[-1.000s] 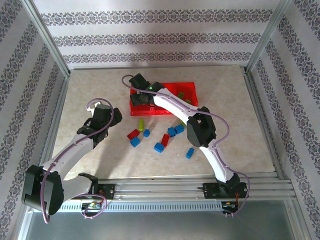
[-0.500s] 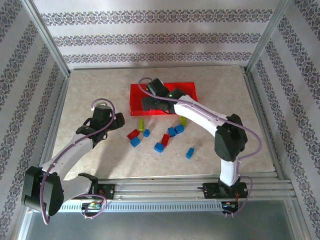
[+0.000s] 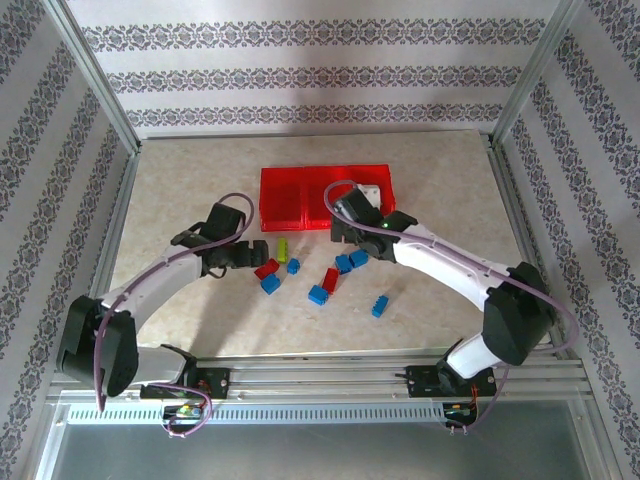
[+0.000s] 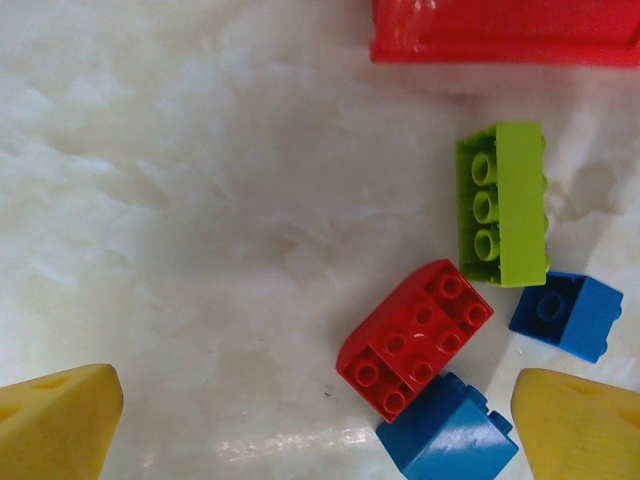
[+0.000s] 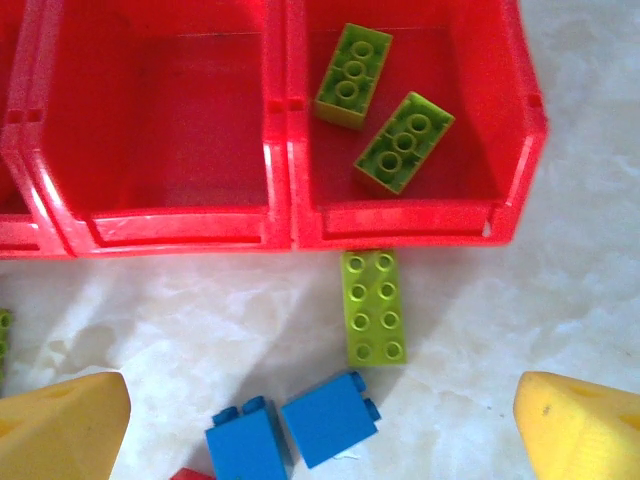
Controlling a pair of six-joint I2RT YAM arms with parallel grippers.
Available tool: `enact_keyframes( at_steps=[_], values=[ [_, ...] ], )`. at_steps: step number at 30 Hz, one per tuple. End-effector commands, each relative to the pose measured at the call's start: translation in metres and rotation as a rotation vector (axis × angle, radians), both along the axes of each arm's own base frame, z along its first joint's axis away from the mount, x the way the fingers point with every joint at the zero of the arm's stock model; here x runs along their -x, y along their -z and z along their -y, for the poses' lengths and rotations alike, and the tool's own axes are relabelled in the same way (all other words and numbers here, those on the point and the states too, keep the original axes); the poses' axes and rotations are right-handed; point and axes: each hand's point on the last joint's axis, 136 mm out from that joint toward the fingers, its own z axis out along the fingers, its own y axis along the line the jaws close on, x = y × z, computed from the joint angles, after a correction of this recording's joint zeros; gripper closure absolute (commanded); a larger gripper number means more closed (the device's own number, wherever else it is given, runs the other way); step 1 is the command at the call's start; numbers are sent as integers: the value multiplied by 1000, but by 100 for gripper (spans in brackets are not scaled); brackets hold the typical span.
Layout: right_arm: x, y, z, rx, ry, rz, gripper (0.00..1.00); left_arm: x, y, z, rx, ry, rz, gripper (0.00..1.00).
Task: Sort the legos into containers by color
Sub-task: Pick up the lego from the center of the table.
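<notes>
Left pincer (image 4: pixel 320 425): jaws fully apart, nothing held, low over the desk (image 4: pixel 150 200) above a tight clump of legos. Right pincer (image 5: pixel 322 430): also wide open and empty, hanging just in front of the containers (image 5: pixel 280 215).

Task things: first binned green brick (image 5: pixel 353 75) and second binned green brick (image 5: pixel 404 140) lying in the right-hand bin, the neighbouring bin bare in the right wrist view. Loose green brick (image 5: pixel 373 305) on the desk, one end right up against that bin's front wall. Blue pair (image 5: pixel 325 418) just nearer than it, side by side. Under the left pincer: red brick (image 4: pixel 415 338) touching a near blue brick (image 4: pixel 447 435) at one corner. Far blue brick (image 4: pixel 565 313) just beside, butted against a lime brick (image 4: pixel 503 203).

Risk, left side: crowding. With jaws this wide, easy to sweep the near blue brick in together with the red brick and carry two colours to one bin. Also easy to knock the clump and skew the red brick so the grip slips off its studs.

Risk, right side: no room between the loose green brick and the bin wall. Coming down there, likely to land a finger on the rim, shove the whole row of containers, or tip the brick instead of pinching it. Safer across the long sides, though close to the blue pair.

Risk, shared: both arms over separate patches in the top view, but still a possible clash of wrists or cables. Also possible: a drop into the wrong bin, since all three are the same red.
</notes>
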Motion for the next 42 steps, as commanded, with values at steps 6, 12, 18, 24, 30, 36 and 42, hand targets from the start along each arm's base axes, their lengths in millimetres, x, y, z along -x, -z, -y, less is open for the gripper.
enact_keyframes(
  at_steps=[6, 12, 18, 24, 30, 36, 42],
  values=[
    [5, -14, 30, -10, 121, 114, 2, 7, 20, 25, -60, 134, -135, 1],
    [5, -15, 31, -7, 123, 113, 2, 1, 29, 39, -83, 181, -158, 2],
    [4, -14, 32, -2, 134, 113, 2, 5, 41, 44, -115, 206, -201, 7],
    [4, -13, 34, 2, 141, 113, 2, 10, 52, 39, -150, 197, -223, 13],
    [3, -13, 34, 10, 143, 112, 2, 7, 60, 31, -190, 162, -224, 21],
    [1, -15, 34, 10, 140, 115, 2, 1, 61, 24, -230, 132, -210, 32],
    [1, -12, 36, 21, 141, 108, 2, 1, 66, 24, -229, 115, -219, 40]
  ],
)
